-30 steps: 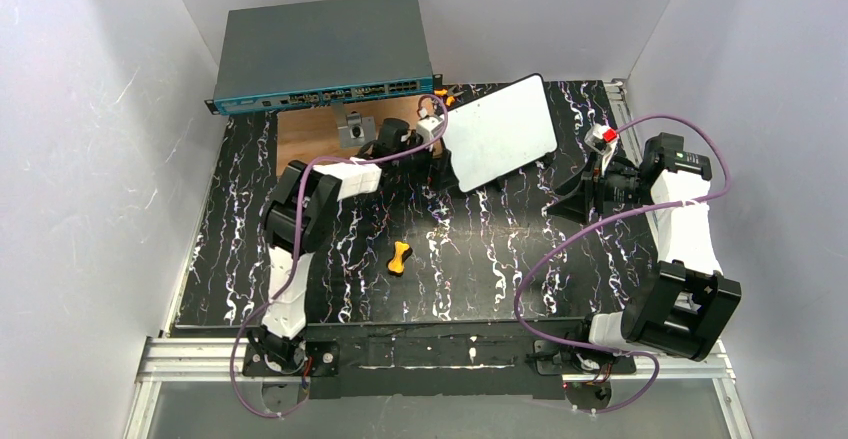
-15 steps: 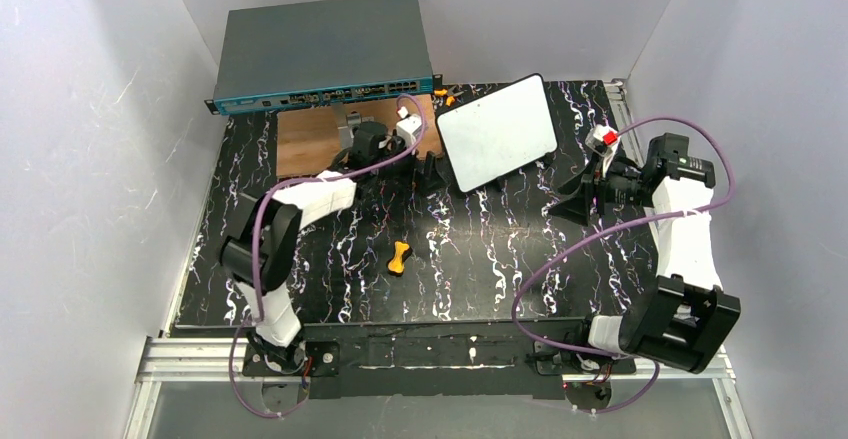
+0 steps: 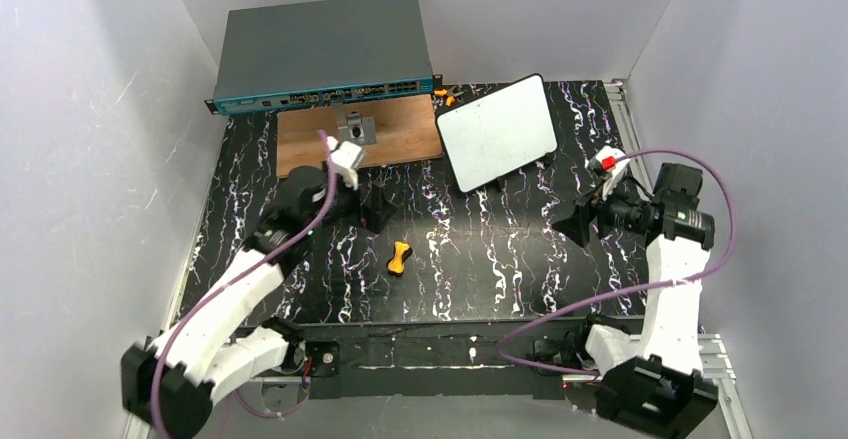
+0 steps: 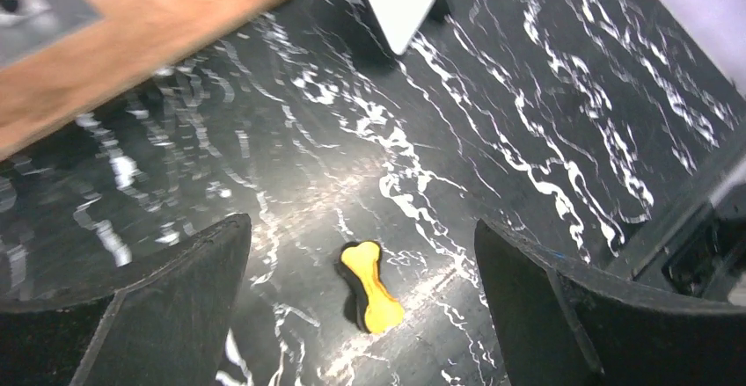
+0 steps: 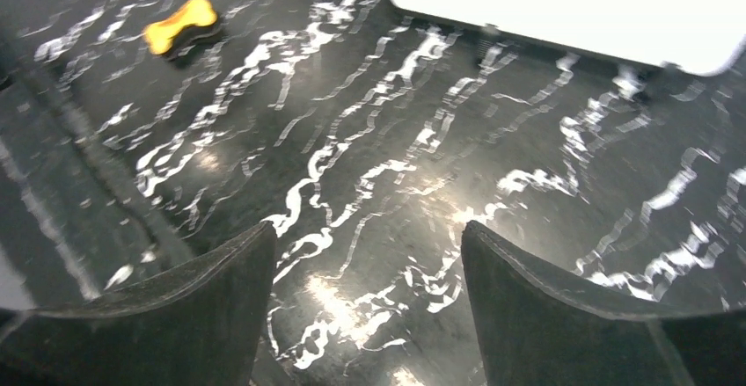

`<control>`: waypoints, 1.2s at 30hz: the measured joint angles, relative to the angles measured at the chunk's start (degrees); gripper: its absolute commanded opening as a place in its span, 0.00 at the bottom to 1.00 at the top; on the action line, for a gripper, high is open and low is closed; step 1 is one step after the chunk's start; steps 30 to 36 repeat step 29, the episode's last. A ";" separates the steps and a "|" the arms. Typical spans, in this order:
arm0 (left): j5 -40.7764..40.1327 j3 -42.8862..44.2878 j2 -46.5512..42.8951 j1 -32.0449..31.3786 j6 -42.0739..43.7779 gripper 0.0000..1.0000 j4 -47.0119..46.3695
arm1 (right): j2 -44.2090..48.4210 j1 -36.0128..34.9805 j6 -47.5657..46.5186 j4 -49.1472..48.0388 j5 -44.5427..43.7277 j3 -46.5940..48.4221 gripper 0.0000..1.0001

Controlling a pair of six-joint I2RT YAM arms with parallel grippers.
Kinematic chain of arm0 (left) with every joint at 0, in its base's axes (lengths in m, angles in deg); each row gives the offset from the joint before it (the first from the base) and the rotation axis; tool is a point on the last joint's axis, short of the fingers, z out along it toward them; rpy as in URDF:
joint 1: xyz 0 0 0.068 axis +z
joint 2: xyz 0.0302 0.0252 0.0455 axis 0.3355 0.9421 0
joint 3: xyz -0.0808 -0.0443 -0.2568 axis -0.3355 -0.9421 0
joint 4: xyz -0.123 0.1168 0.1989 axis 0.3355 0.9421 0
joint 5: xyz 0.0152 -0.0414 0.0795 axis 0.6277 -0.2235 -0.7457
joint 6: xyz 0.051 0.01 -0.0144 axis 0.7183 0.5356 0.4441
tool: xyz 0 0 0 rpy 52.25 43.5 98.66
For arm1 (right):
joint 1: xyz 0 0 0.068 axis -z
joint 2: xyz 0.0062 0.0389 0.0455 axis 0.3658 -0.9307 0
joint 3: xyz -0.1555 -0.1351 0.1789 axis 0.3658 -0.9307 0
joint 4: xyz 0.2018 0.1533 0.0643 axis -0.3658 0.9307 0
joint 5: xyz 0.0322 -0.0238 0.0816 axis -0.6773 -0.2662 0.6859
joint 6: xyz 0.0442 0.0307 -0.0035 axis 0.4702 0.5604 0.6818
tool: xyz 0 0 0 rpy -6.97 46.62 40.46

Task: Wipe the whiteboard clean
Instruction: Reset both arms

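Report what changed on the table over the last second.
The left gripper drew back from beside the whiteboard toward the near-left and now hangs open near the yellow bone-shaped pad. The right gripper backed slightly toward the near edge, empty. Nothing was grasped or released. The whiteboard, pad, wooden board and network switch stayed put.

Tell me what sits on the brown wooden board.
On the wooden board a small grey metal block stands near the far edge. The left arm hides part of the near edge.
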 measured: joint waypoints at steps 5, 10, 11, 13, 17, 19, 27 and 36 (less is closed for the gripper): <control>-10.27 -0.09 -16.79 1.25 -2.03 0.98 8.44 | 6.97 5.20 11.65 -9.33 -5.29 -3.63 0.91; -17.99 -0.04 -23.63 1.92 -3.10 0.98 14.01 | 6.38 8.09 22.36 -16.26 -8.87 -3.91 0.91; -19.19 -0.04 -23.56 1.92 -3.08 0.98 15.34 | 6.10 8.31 24.96 -17.73 -10.32 -4.13 0.91; -20.92 -0.04 -22.91 1.92 -2.97 0.98 17.90 | 6.14 8.50 28.13 -19.26 -12.15 -4.48 0.91; -23.71 -0.24 -21.81 1.92 -2.56 0.98 21.46 | 8.13 8.81 30.53 -20.52 -12.74 -5.42 0.91; -24.83 -0.74 -21.97 1.92 -2.27 0.98 21.81 | 8.92 9.20 31.06 -21.14 -12.55 -5.88 0.91; -28.50 -4.59 -24.17 1.92 -1.07 0.98 21.75 | 9.22 10.51 39.39 -24.22 -15.17 -7.48 0.91; -29.07 -4.76 -24.35 1.92 -0.87 0.98 21.70 | 9.14 10.82 40.09 -24.85 -16.55 -7.58 0.92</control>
